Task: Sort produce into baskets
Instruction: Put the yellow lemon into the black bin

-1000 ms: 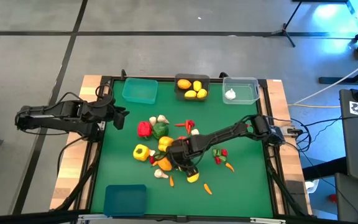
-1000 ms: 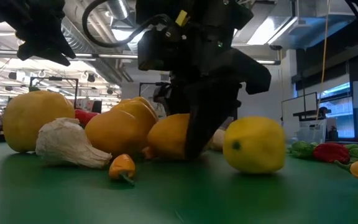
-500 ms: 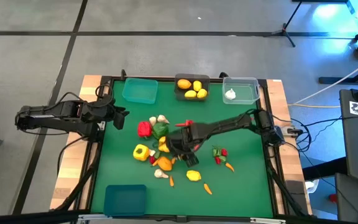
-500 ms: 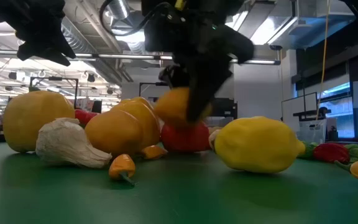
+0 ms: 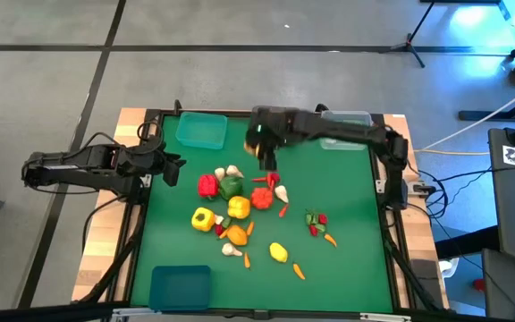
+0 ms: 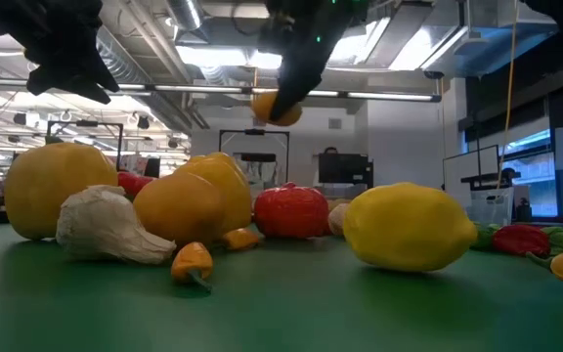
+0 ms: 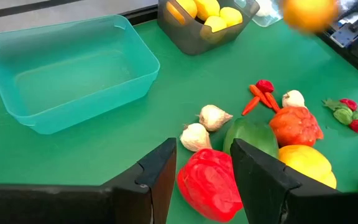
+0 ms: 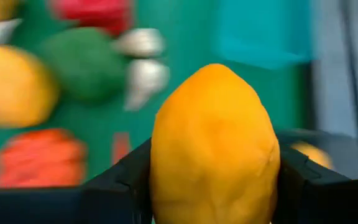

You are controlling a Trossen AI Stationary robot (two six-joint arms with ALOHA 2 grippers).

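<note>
I have the right gripper (image 5: pixel 265 157) clamped on an orange fruit (image 8: pixel 214 146), its two fingers pressed against the fruit's sides. On my overhead feed it hangs above the mat at about twelve o'clock from the heap of produce, near the front of the dark grey bin (image 5: pixel 276 126), most of which the arm covers. From table height the orange fruit (image 6: pixel 277 107) is clearly in the air, well above everything lying on the mat.

The left gripper (image 5: pixel 173 167) waits at the nine o'clock edge of the table, fingers (image 7: pixel 158 172) parted with nothing between them. Through its camera I see the empty teal bin (image 7: pixel 67 71), the grey bin holding lemons (image 7: pixel 213 12), and just ahead a red pepper (image 7: pixel 209 185), two garlic bulbs (image 7: pixel 214 116) and a green pepper (image 7: pixel 252 136).

On the mat, the heap sits at centre: a red pepper (image 5: pixel 207 185), a green one (image 5: pixel 230 187), a yellow pepper (image 5: pixel 203 218), a red tomato-like piece (image 5: pixel 261 198). A lone lemon (image 5: pixel 278 253) lies at five o'clock from the heap. The clear bin (image 5: pixel 358 144) at one o'clock is largely behind the arm. The blue bin (image 5: pixel 180 286) stands at seven o'clock, near the table's edge.
</note>
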